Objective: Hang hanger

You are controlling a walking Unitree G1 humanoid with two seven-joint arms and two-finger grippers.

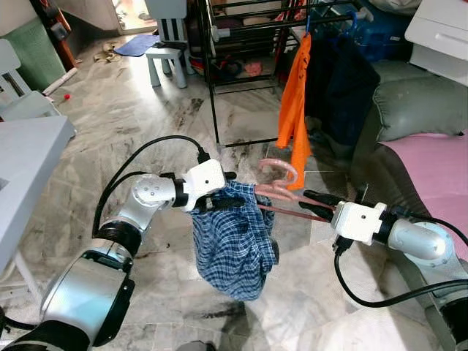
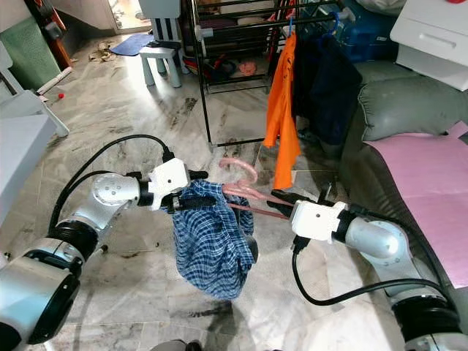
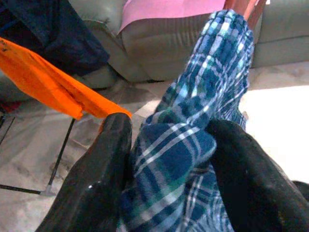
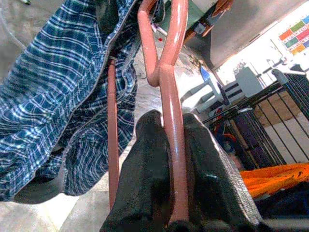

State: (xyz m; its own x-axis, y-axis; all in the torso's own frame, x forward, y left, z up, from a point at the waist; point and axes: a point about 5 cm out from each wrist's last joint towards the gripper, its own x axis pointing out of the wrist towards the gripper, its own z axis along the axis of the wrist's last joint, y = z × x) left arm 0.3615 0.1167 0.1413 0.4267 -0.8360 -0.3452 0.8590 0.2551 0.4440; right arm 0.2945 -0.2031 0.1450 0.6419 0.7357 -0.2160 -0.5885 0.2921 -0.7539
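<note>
A pink hanger [image 1: 281, 191] carries a blue plaid garment [image 1: 234, 245] that droops toward the floor. My right gripper [image 1: 316, 205] is shut on the hanger's top bar, seen up close as the pink hanger [image 4: 171, 145] pressed between its fingers [image 4: 145, 179]. My left gripper [image 1: 216, 199] is open around a bunch of the plaid garment [image 3: 178, 145] at its upper left edge. Behind stands a black clothes rack [image 1: 241, 29] with an orange garment [image 1: 296, 110] and dark clothes hanging from it.
A grey sofa with a pink cover [image 1: 431, 168] lies to the right. A white stool [image 1: 167, 62] stands at the back, a white table edge [image 1: 29, 146] at the left. Marble floor [image 1: 131, 117] lies open between me and the rack.
</note>
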